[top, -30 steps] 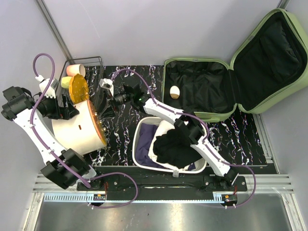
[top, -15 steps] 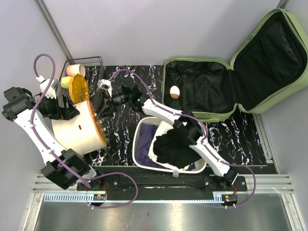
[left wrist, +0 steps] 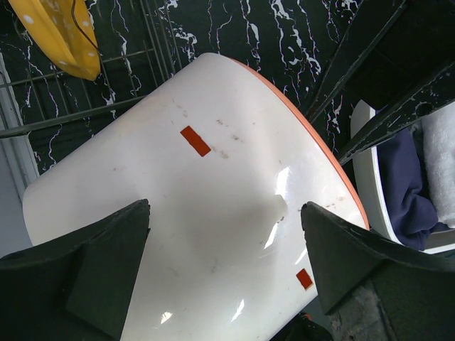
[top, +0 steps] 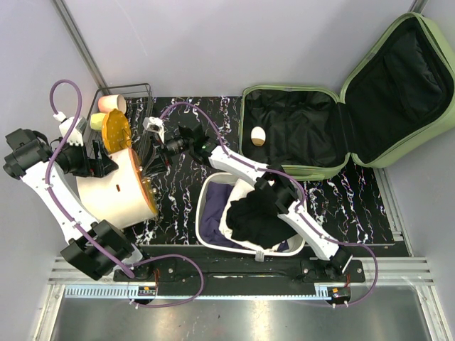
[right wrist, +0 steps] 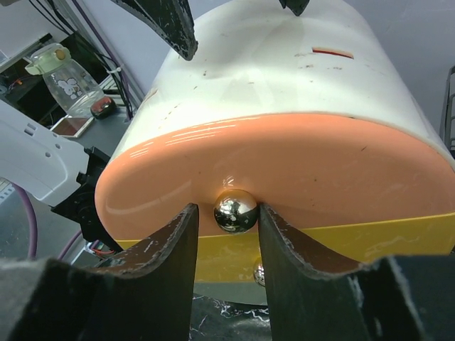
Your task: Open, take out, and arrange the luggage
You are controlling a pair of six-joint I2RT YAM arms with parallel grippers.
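The olive-green luggage (top: 320, 170) lies open at the back right, its lid (top: 398, 78) propped up and the black lining showing. A small white egg-shaped object (top: 259, 135) lies inside. My right gripper (top: 151, 160) reaches left to a white box with an orange front (right wrist: 284, 163). Its jaws (right wrist: 227, 213) stand narrowly apart on either side of the box's chrome knob (right wrist: 235, 211). The right finger touches the knob; a small gap shows on the left. My left gripper (left wrist: 224, 263) is open, over the box's white body (left wrist: 199, 206).
A white bin (top: 213, 190) holding a black garment (top: 259, 217) and dark blue cloth stands at the front middle. A wire rack (top: 135, 96) with a yellow dish (top: 114, 128) and a cup (top: 110, 104) stands behind the box (top: 114, 192).
My right gripper has closed partway at the orange front of the box. The left arm and the luggage have not moved.
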